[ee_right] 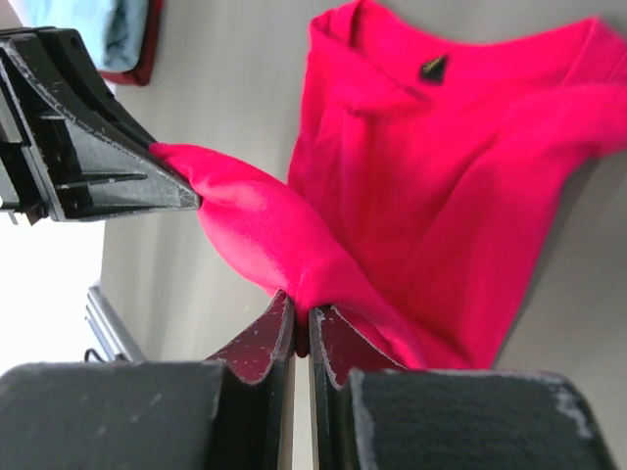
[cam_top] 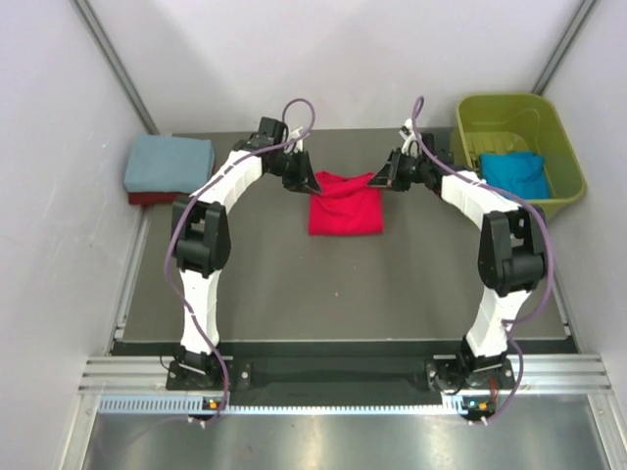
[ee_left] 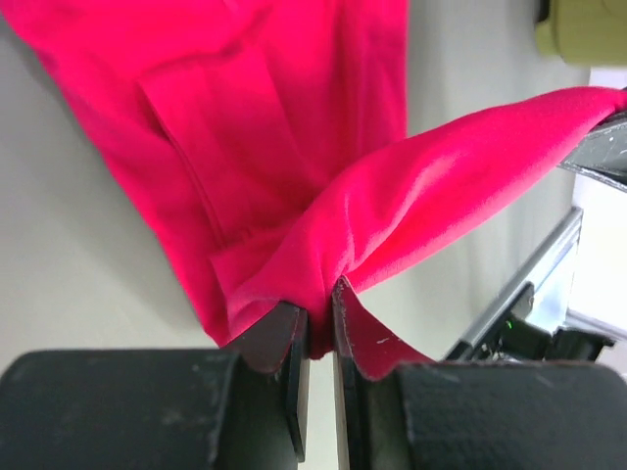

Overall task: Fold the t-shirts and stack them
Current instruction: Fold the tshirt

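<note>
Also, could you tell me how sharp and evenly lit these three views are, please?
Top external: sharp and evenly lit, with soft shadows and a glare strip on the metal rail at the near edge. Left wrist: the red t-shirt is oversaturated so folds wash out, and the left fingers are dark and soft. Right wrist: similar, plus a blown-out white patch at lower left.

The bright red t-shirt [cam_top: 345,204] was soft, matt cloth. Fingers of the left gripper [ee_left: 318,299] and right gripper [ee_right: 302,313] were matt black plastic with scuffed edges. The tub [cam_top: 500,122], upper right, was smooth olive-green plastic. The table [cam_top: 343,284] was matt grey.
</note>
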Motion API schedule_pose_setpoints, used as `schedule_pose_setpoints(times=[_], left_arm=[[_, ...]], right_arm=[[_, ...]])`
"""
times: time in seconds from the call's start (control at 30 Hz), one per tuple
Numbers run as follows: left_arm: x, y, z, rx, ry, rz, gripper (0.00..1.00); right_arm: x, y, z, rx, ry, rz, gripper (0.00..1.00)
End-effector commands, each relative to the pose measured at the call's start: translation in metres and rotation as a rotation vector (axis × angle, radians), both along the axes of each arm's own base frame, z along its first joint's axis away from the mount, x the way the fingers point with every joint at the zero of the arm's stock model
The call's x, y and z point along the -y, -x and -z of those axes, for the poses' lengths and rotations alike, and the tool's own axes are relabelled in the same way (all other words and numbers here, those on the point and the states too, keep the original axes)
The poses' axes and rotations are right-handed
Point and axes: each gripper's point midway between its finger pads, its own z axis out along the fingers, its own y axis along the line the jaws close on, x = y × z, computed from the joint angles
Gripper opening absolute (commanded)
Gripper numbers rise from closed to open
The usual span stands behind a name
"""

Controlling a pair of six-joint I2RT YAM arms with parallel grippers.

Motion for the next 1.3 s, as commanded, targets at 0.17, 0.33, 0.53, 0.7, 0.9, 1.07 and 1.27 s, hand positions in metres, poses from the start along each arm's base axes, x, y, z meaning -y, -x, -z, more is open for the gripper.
schedule_pose_setpoints(times=[0.17, 0.33, 0.53, 0.7, 0.9, 1.07, 1.27], left_arm=[[0.001, -0.064, 0.024, 0.09, 0.006, -0.024, 0.0], [0.005, -0.093, 0.026, 0.17, 0.012, -0.027, 0.0], [0.009, -0.116, 0.007, 0.251, 0.051, -0.056, 0.0], [0.011, -0.118, 0.009, 0.254, 0.055, -0.065, 0.01], [0.006, -0.111, 0.009, 0.23, 0.044, -0.078, 0.43], [-0.011, -0.115, -0.029, 0.281, 0.039, -0.132, 0.65], [-0.045, -0.091, 0.017, 0.101, 0.012, -0.173, 0.63]], right_arm=[[-0.004, -0.062, 0.003, 0.078, -0.002, 0.021, 0.0], [-0.006, -0.073, 0.012, 0.084, 0.005, 0.027, 0.0], [-0.005, -0.081, 0.013, 0.094, 0.013, 0.037, 0.0], [-0.004, -0.089, 0.017, 0.1, 0.023, 0.043, 0.0], [0.001, -0.098, 0.018, 0.125, 0.054, 0.077, 0.52], [0.007, -0.096, -0.013, 0.189, 0.062, 0.09, 0.57], [0.002, -0.073, -0.007, 0.134, 0.017, 0.075, 0.56]])
